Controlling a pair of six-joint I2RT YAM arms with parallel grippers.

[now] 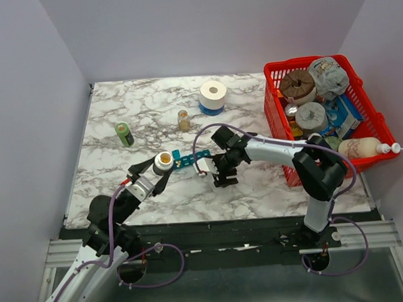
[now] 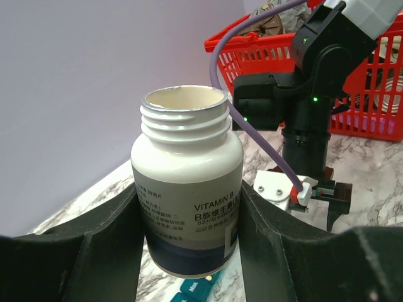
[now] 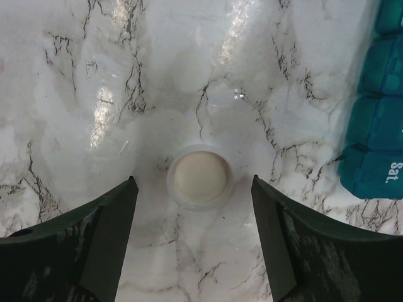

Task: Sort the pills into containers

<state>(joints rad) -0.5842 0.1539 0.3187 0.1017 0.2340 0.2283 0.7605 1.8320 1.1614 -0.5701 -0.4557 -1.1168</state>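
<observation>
My left gripper (image 1: 163, 164) is shut on an uncapped white vitamin bottle (image 2: 187, 189) and holds it upright high above the left end of the teal pill organizer (image 1: 192, 158). The strip shows below the bottle in the left wrist view (image 2: 196, 290), with one tiny pale pill (image 2: 208, 277) lying on it. My right gripper (image 1: 222, 177) is open just above the marble table, past the strip's right end. Its fingers (image 3: 107, 233) stand either side of a white cap (image 3: 200, 177) lying on the table, without touching it. The organizer's "Sat." end (image 3: 376, 170) is at the right.
A red mesh basket (image 1: 278, 123) full of goods stands at the right, with a white bottle (image 1: 363, 147) lying at its front edge. A white roll (image 1: 213, 95), a small amber jar (image 1: 184, 120) and a green can (image 1: 125, 134) stand at the back of the table (image 1: 257, 188).
</observation>
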